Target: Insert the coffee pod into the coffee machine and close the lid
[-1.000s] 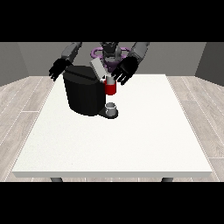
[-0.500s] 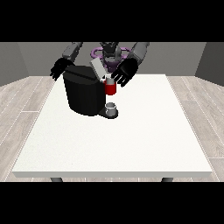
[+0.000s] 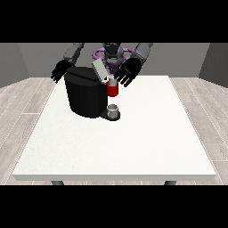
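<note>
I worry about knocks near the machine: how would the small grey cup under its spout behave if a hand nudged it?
The grey cup looks small and short, so it would probably slide rather than tip. It sits on the coffee machine base's narrow dark lip, so a sideways push might send it onto the table.

Wide bare room over the near and view-right stretch of the white table [image 3: 133, 147], blocked only at the far view-left by 1 black coffee machine [image 3: 87, 95], raised lid [image 3: 99, 70] and cup [image 3: 114, 109] beside it.
</note>
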Controlling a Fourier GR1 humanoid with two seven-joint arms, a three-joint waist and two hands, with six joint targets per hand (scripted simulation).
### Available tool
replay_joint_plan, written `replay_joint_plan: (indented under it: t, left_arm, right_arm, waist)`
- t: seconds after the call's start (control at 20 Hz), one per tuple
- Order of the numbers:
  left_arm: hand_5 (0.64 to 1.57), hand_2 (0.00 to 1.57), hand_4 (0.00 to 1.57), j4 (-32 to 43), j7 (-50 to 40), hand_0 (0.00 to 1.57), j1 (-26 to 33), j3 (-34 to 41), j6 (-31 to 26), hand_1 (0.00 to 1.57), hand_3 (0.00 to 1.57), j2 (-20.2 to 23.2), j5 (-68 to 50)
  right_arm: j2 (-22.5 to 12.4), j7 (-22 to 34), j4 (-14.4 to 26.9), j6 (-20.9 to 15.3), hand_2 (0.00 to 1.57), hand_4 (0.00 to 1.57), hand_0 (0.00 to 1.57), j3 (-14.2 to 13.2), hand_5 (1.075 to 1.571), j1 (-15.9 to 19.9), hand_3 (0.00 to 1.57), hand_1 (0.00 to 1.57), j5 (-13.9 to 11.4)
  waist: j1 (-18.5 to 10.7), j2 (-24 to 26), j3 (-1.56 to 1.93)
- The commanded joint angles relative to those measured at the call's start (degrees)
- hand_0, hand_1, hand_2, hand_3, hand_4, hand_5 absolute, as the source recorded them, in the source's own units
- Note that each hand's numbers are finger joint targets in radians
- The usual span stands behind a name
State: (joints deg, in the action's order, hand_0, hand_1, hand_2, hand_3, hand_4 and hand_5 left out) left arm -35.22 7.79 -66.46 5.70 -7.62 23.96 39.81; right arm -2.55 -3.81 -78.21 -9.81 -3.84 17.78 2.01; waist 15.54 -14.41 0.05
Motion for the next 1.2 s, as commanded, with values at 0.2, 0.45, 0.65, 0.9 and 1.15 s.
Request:
replay_joint_plan:
  t: [0.2,0.45,0.65,0.9,1.15]
  left_arm:
    - [1.571,0.38,0.00,0.51,2.46,0.00,-0.51,-2.45,-4.66,0.00,0.11,2.99,2.57]
    - [1.571,0.00,0.00,0.72,2.78,0.00,1.23,-3.29,-2.65,0.00,0.00,1.96,4.28]
    - [1.571,0.00,0.00,1.07,3.46,0.00,-0.81,-1.48,-5.30,0.00,0.00,4.81,3.36]
    - [1.571,0.00,0.00,-1.69,2.14,0.00,-0.13,-2.83,-4.87,0.00,0.00,0.56,3.92]
    - [1.571,0.00,0.00,-2.15,1.36,0.00,3.02,-2.76,-4.30,0.00,0.00,-0.56,4.26]
  right_arm:
    - [0.82,-1.71,0.18,0.39,0.00,0.42,0.00,-0.18,1.571,0.20,0.00,0.00,1.00]
    - [0.74,-0.12,-0.83,-0.39,0.00,0.41,0.00,1.07,1.571,-0.07,0.00,0.00,-0.45]
    - [1.00,1.06,-0.91,-0.65,0.00,0.37,0.00,0.51,1.571,0.83,0.00,0.00,0.43]
    - [1.48,-4.83,4.51,-0.95,0.00,0.34,0.00,-0.99,1.571,-0.48,0.00,0.00,0.42]
    - [-0.54,-3.23,4.41,-0.46,0.00,0.42,0.00,-1.97,1.571,-1.80,0.00,0.00,0.54]
  waist:
    - [-0.14,-0.66,-0.03]
    - [0.34,-0.48,-0.05]
    - [0.20,-0.15,-0.05]
    - [-2.42,1.06,-0.02]
    - [-3.53,4.43,-0.04]
